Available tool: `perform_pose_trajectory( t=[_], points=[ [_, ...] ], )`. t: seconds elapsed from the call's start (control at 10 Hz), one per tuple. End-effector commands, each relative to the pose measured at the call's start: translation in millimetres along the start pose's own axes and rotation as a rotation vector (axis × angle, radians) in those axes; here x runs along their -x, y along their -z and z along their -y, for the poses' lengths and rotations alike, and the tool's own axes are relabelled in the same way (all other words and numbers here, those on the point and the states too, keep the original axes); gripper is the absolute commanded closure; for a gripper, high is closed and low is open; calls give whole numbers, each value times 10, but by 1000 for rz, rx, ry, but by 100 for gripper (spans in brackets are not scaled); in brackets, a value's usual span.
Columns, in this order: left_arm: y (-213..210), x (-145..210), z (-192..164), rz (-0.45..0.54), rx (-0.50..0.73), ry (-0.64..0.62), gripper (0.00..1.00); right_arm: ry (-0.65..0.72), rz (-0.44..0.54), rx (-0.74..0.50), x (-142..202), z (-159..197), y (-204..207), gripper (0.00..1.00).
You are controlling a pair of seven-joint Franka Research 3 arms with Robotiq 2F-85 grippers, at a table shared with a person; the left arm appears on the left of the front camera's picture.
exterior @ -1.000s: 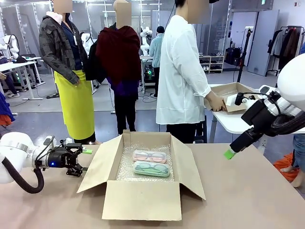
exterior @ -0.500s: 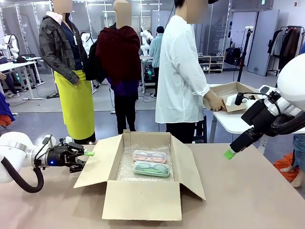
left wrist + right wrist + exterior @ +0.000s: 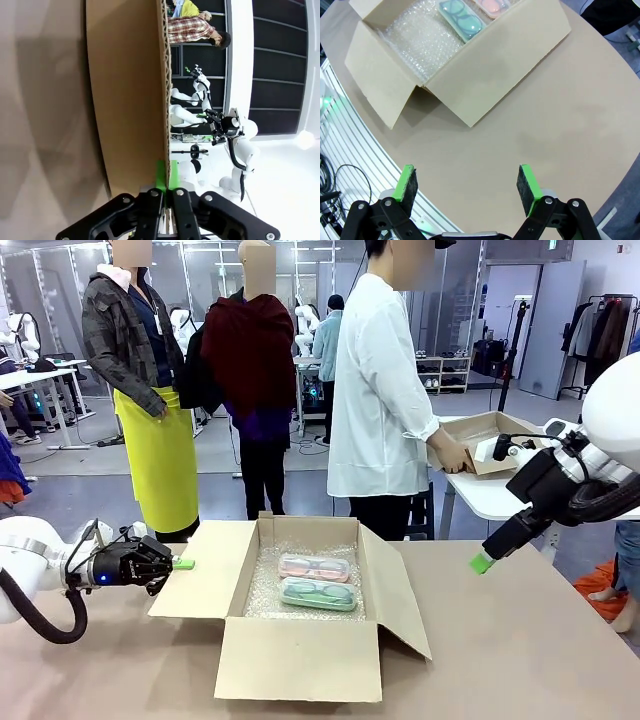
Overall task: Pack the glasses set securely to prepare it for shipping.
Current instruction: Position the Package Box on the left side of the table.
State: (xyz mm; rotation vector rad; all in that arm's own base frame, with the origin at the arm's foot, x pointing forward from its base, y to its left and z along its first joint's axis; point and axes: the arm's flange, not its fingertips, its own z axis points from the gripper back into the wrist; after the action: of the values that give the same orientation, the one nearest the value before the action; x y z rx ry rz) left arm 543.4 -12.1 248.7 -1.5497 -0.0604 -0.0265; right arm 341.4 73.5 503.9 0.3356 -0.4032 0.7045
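An open cardboard box (image 3: 300, 660) stands mid-table, lined with bubble wrap (image 3: 265, 590). Inside lie the glasses set: a pale pink case (image 3: 313, 567) and, in front of it, a mint green case (image 3: 318, 593). My left gripper (image 3: 180, 564) is shut on the edge of the box's left flap (image 3: 200, 580), which is splayed outward. The left wrist view shows the green pads (image 3: 160, 172) pinching that flap (image 3: 125, 100). My right gripper (image 3: 483, 562) hangs open above the table's right side, apart from the box. Its wrist view (image 3: 467, 182) looks down on the box (image 3: 470, 95), the mint case (image 3: 462, 20) and the pink case (image 3: 492, 6).
A person in a white coat (image 3: 380, 390) stands at the far side, hands on a smaller cardboard box (image 3: 485, 435) on a white side table. Bare tan tabletop (image 3: 520, 640) lies right of the box and in front of it.
My left gripper has shut on the left flap's edge and drawn back to the left. The flap has folded outward and lies flatter. The right arm has not moved.
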Motion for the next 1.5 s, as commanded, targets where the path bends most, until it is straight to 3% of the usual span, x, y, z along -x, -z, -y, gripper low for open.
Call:
perform_pose_trajectory(
  t=[0.0,0.1,0.5,1.0,1.4],
  points=[
    [21,-11,48,-50,-13,24,100,5,-11,2,1,-2,-12,0],
    [0,0,0,0,0,0,100,5,-11,2,1,-2,-12,0],
    [4,-3,-3,-7,-7,2,98,5,-11,2,1,-2,-12,0],
    [-1406,356,139,25,-119,60,98,5,-11,2,1,-2,-12,0],
    [-2717,568,307,59,-95,74,98,5,-11,2,1,-2,-12,0]
  ],
)
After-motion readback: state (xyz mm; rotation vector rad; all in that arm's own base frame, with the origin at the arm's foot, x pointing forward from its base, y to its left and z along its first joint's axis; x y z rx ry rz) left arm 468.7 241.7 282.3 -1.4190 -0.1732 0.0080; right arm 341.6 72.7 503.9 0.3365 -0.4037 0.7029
